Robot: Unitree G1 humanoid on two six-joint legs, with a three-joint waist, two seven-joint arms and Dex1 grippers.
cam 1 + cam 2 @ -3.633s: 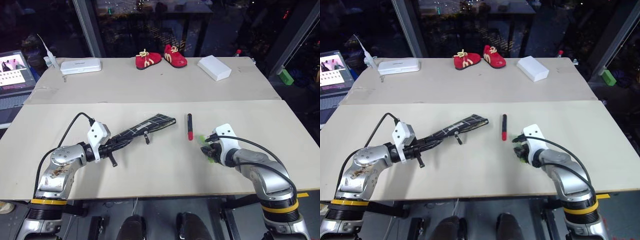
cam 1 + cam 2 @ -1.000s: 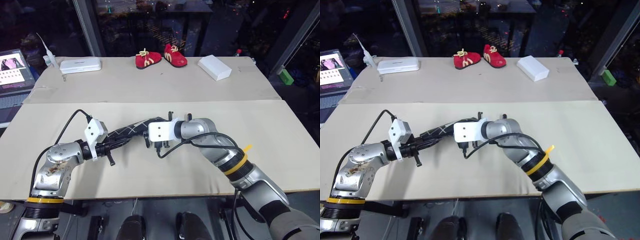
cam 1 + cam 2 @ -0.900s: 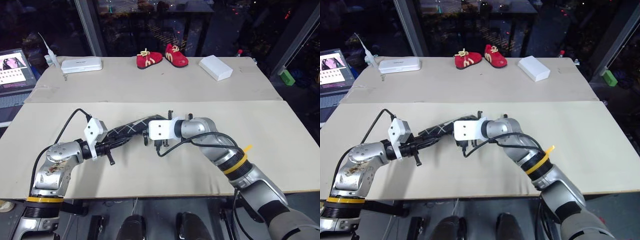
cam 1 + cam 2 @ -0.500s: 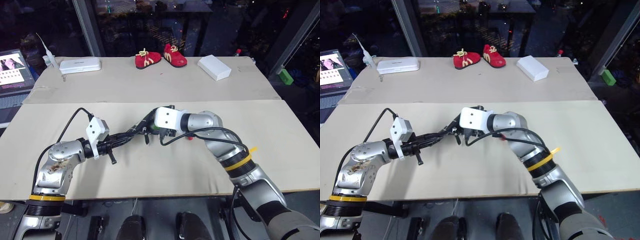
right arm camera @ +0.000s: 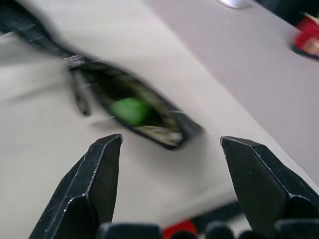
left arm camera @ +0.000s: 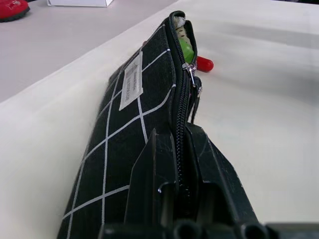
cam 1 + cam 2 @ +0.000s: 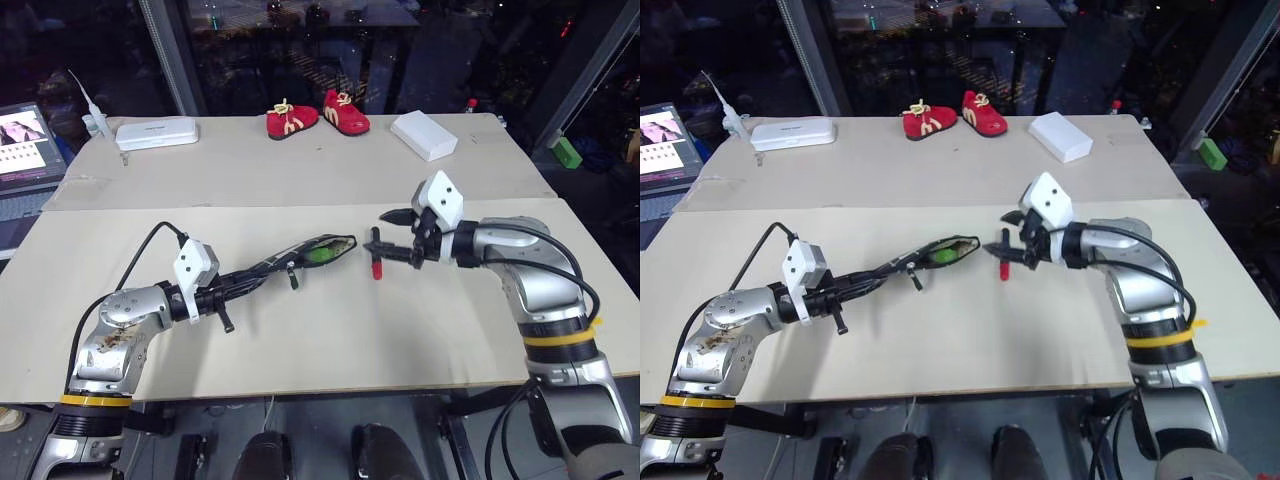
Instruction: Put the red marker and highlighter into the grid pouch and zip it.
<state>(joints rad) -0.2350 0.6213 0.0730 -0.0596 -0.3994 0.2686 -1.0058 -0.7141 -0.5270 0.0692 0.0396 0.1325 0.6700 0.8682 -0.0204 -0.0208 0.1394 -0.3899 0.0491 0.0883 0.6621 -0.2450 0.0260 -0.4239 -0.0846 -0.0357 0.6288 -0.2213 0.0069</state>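
Highlighter [image 7: 322, 253]: inside the grid pouch [image 7: 268, 267] mouth.
Red marker [image 7: 376, 253]: on the table, just below right gripper [image 7: 393, 236], long axis running away from the robot.
Right gripper: spread wide, empty.
Left gripper [image 6: 175, 149]: clenched on pouch's end.

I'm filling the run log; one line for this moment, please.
left gripper shut on grid pouch | highlighter inside | right gripper open above red marker
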